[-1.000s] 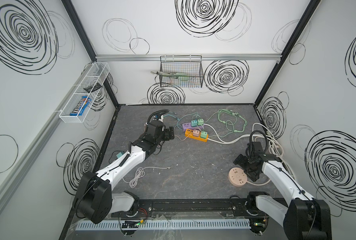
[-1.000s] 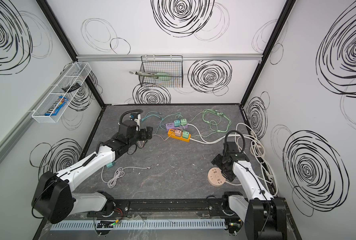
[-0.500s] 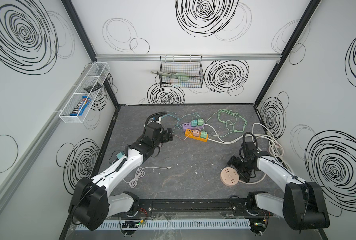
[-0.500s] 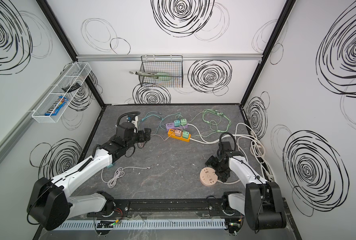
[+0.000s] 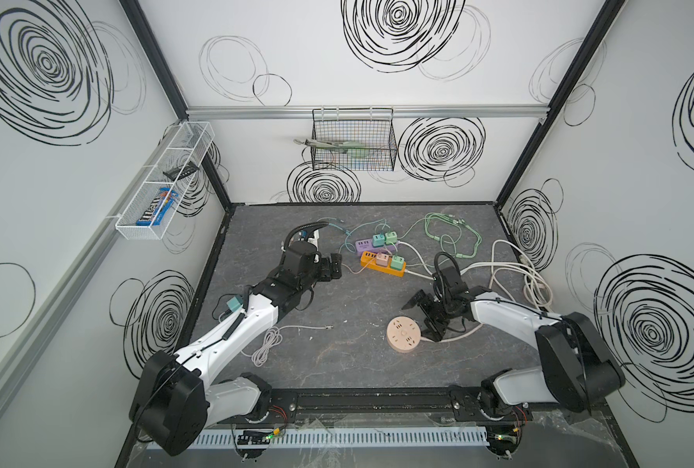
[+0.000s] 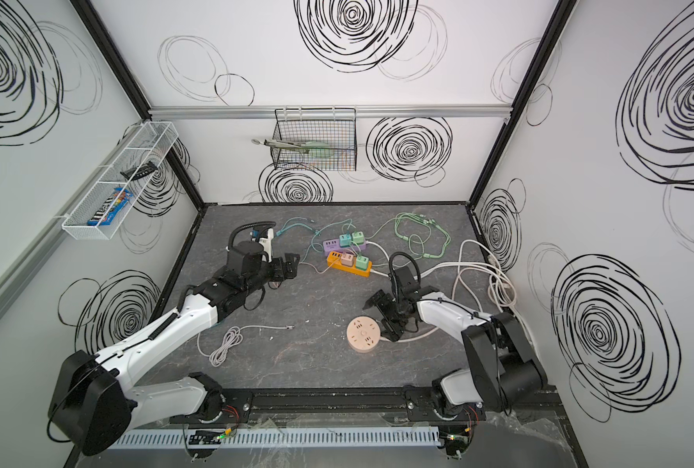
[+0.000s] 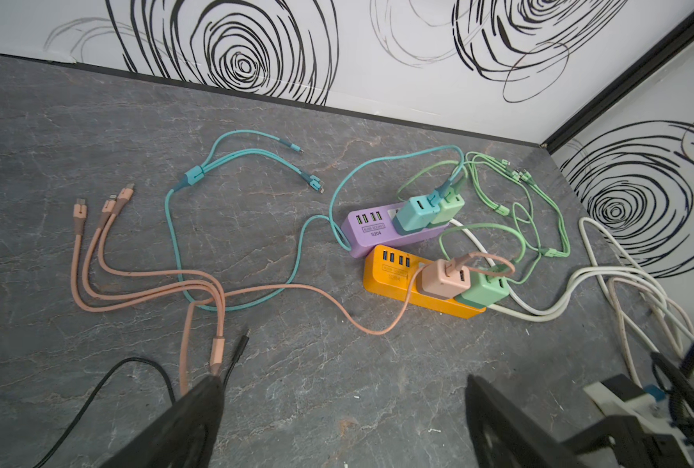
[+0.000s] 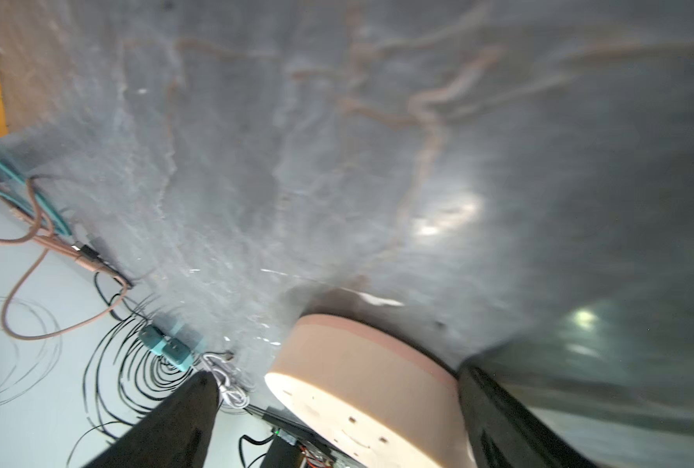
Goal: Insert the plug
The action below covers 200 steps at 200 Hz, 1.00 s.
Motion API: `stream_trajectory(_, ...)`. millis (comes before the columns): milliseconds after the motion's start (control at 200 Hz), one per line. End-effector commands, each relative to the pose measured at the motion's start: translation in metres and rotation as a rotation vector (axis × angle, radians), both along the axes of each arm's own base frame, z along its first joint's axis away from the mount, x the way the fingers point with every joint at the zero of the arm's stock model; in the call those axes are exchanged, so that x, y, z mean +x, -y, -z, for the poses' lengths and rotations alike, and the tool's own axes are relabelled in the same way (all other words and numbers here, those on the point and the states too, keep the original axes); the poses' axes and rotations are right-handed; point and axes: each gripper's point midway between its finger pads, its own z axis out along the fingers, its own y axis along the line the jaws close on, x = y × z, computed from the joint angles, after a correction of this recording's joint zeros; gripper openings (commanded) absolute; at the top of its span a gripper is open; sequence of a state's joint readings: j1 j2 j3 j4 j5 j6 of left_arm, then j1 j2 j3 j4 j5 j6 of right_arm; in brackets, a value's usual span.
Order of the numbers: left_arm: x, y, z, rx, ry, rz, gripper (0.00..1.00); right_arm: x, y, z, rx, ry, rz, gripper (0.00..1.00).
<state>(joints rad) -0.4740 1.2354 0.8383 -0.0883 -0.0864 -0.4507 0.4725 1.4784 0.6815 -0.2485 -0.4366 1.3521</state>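
Note:
A round peach socket (image 5: 404,335) (image 6: 362,334) lies flat on the grey floor, right of centre. My right gripper (image 5: 423,318) (image 6: 381,318) stands open beside it. In the right wrist view the socket (image 8: 361,385) sits between the fingers, close against one finger (image 8: 499,409). My left gripper (image 5: 336,266) (image 6: 290,264) (image 7: 341,381) is open and empty over bare floor, short of the orange power strip (image 5: 381,265) (image 7: 394,279). A teal plug (image 5: 233,303) lies by my left forearm. Which plug the task means I cannot tell.
A purple power strip (image 5: 367,245) (image 7: 373,227) with teal and green chargers sits behind the orange one. Peach, teal, green and black cables (image 7: 199,283) spread across the floor. White cords (image 5: 515,267) pile at the right wall. A coiled grey cable (image 5: 266,346) lies front left.
The right gripper, open throughout, has swung left, and the round socket has slid left with it across the floor. The left gripper has barely moved.

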Motion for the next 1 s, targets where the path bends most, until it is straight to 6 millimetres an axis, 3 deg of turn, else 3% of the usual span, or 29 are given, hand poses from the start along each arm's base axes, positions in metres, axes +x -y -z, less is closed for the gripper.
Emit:
stream_trajectory(0,0.0,0.008,0.01,0.006,-0.038,0.017,0.96,0.03,-0.037,0.002,0.013,0.063,0.048,0.97)
stream_trajectory(130,-0.003,0.011,0.023,0.019,-0.068,0.029,0.96,0.061,-0.062,-0.001,0.041,0.116,0.027,0.97)
stream_trajectory(255,-0.005,0.013,0.031,0.037,-0.088,0.034,0.96,0.076,-0.066,-0.011,0.001,0.194,-0.01,0.97)
stream_trajectory(490,-0.014,0.022,0.037,0.053,-0.103,0.078,0.96,0.082,-0.027,-0.045,-0.244,0.44,-0.131,0.97)
stream_trajectory(635,-0.021,0.014,0.043,0.092,-0.124,0.052,0.96,0.086,0.002,-0.079,-0.447,0.634,-0.187,0.97)
stream_trajectory(796,-0.026,-0.005,0.051,0.14,-0.156,-0.033,0.96,0.093,0.022,-0.114,-0.585,0.852,-0.254,0.97)
stream_trajectory(996,-0.031,-0.061,0.056,0.228,-0.198,-0.332,0.96,0.097,0.07,-0.137,-0.75,0.967,-0.235,0.97)
